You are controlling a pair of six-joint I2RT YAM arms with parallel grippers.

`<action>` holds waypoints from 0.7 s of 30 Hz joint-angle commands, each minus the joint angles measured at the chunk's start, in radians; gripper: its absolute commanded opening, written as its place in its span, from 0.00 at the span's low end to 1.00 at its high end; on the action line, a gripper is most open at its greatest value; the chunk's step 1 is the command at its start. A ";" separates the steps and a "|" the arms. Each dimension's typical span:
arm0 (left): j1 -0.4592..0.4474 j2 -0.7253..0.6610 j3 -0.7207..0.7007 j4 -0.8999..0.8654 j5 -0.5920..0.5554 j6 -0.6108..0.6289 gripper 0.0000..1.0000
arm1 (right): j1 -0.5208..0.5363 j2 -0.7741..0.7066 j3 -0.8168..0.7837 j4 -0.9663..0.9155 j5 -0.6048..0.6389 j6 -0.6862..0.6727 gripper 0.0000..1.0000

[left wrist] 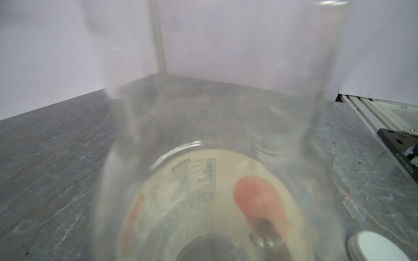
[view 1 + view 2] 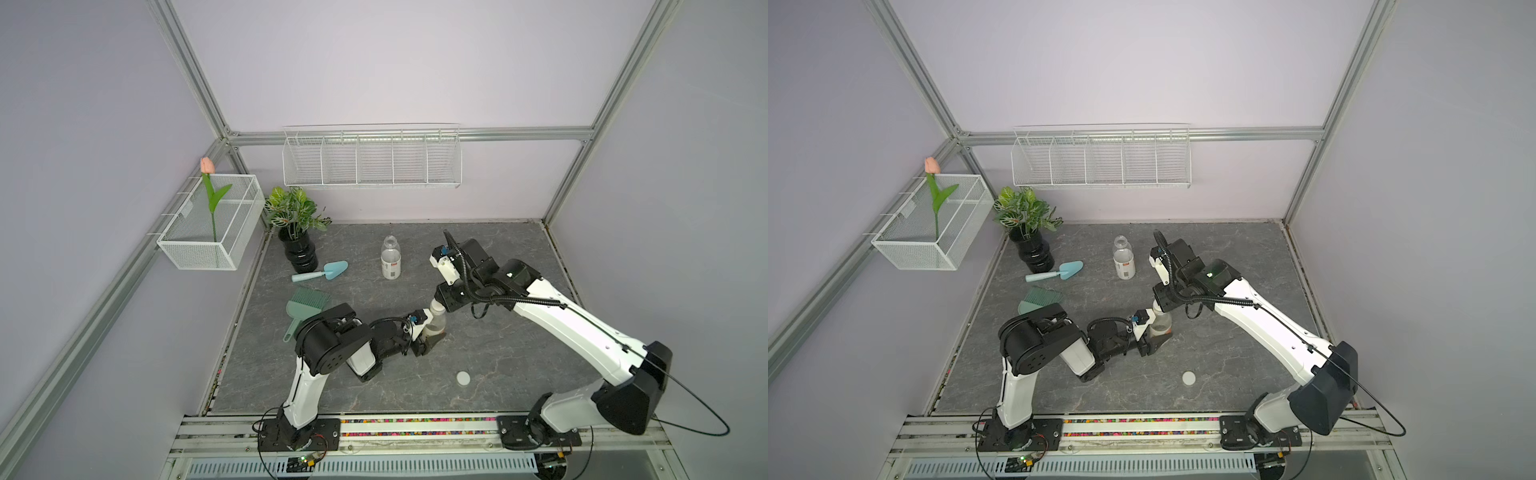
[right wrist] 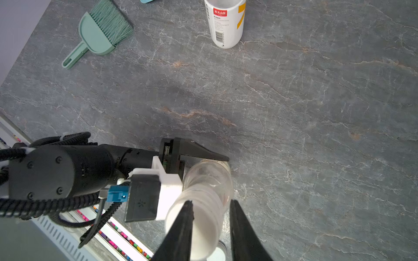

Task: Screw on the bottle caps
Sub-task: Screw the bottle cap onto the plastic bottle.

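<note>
The bottle stands roughly upright near the middle of the table, its long axis pointing up into the right tool, which reaches down over the neck. The cap sits on that neck between the tool's fingers; one lies against it, a sliver of gap shows at the other, so I cannot tell whether it is pinched or let go. The left tool is clenched on the bottle's body from the side, so the twist should turn about that upright axis. A loose cap lies flat nearer the right arm's base. The second bottle stands open farther back; its label bears a red patch reading 农夫山泉, a barcode and a yellow stripe. The held bottle's label shows an orange blot and print too blurred to read
</note>
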 commanded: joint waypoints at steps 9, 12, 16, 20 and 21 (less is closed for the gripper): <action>-0.008 0.023 -0.028 -0.057 0.009 0.013 0.67 | -0.001 -0.143 -0.122 0.192 -0.046 0.033 0.49; -0.008 0.020 -0.029 -0.055 0.009 0.013 0.67 | 0.008 -0.174 -0.196 0.304 -0.049 0.051 0.59; -0.008 0.021 -0.029 -0.056 0.009 0.013 0.67 | 0.008 -0.217 -0.308 0.483 0.002 0.078 0.70; -0.008 0.021 -0.030 -0.055 0.010 0.012 0.67 | 0.006 -0.221 -0.360 0.586 0.037 0.102 0.75; -0.008 0.023 -0.030 -0.054 0.010 0.013 0.67 | 0.005 -0.222 -0.372 0.611 0.051 0.110 0.76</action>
